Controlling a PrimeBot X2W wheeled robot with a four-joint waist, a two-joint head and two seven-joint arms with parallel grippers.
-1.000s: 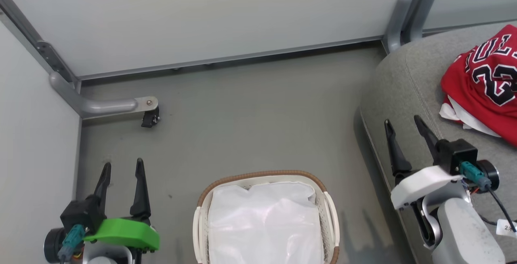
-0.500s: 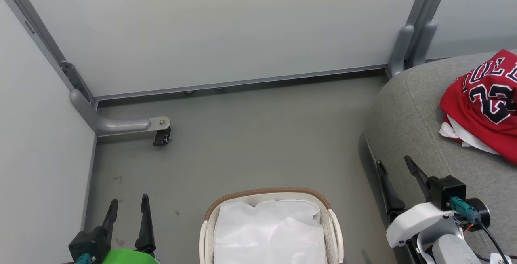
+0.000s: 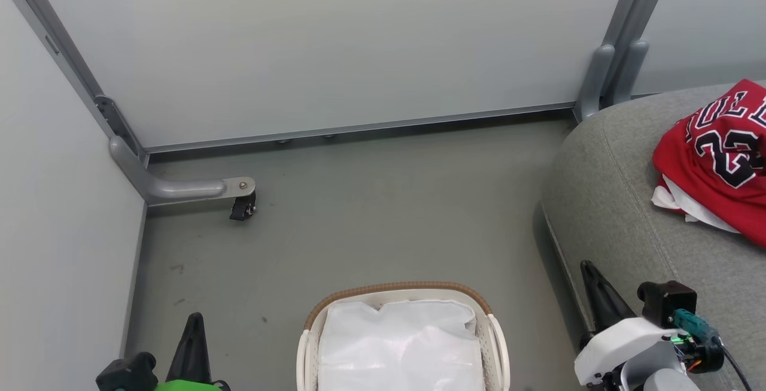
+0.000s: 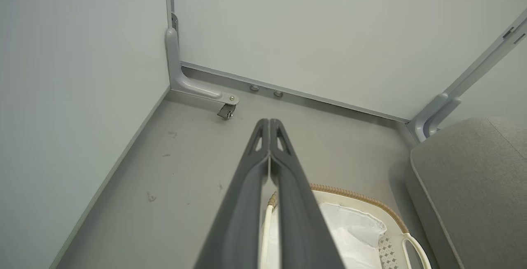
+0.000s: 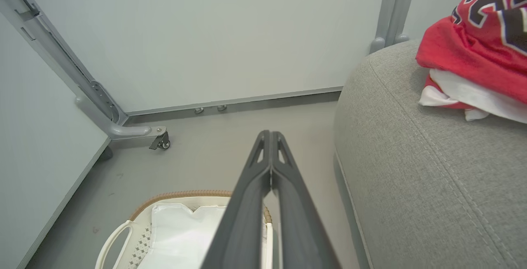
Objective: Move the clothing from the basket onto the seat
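On the large grey woven-fabric seat cushion [image 3: 610, 211], at the right of the head view, the red basketball jersey with black-and-white "23" lettering [image 3: 718, 163] lies crumpled on the cushion top, well apart from the basket. A red-and-white layer [image 5: 448, 94] protrudes beneath its lower edge. Whether this is the second garment or part of the jersey cannot be told.

The oval white perforated plastic basket with brown woven-look rim [image 3: 395, 288] stands on the grey floor [image 3: 371, 211] between the two arms. Its visible interior holds a plain white sheet [image 3: 401, 343]. No red fabric shows there, though the near portion is cut off by the frame edge.

Left gripper [image 4: 269, 122]: fingers pressed together, holding nothing, above the floor beside the basket.

Right gripper [image 5: 270, 134]: fingers pressed together, holding nothing, near the seat's front edge.

Assessment: the transfer step appears not yet done, and both arms are unloaded and clear of the work. Next move: check the hidden near part of the basket for red cloth. Leave the white sheet in place.
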